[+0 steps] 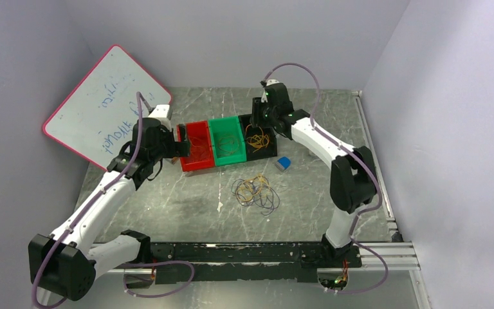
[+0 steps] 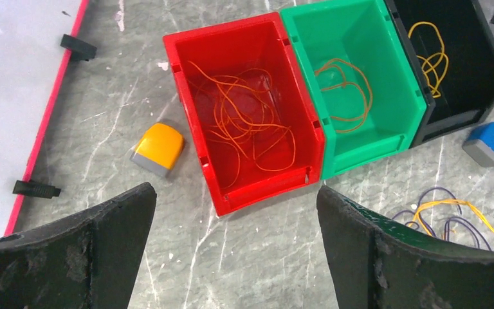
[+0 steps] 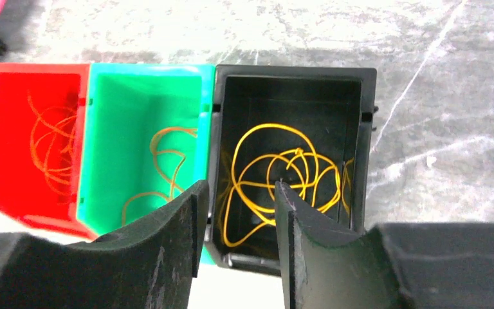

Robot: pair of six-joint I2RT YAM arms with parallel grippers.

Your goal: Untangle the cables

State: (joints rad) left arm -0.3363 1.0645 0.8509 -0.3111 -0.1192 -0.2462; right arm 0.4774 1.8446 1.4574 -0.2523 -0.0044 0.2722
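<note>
A tangled clump of cables, yellow, orange and dark purple, lies on the table in front of three bins. Part of the clump shows in the left wrist view. Orange cables fill the red bin. One orange cable lies in the green bin. A yellow cable is coiled in the black bin. My left gripper hangs wide open near the red bin, nothing between its fingers. My right gripper hovers above the black bin, jaws apart and holding nothing.
A pink-edged whiteboard leans at the back left. A small orange-and-grey block sits left of the red bin. A blue-and-grey block lies right of the black bin. Walls close in on three sides.
</note>
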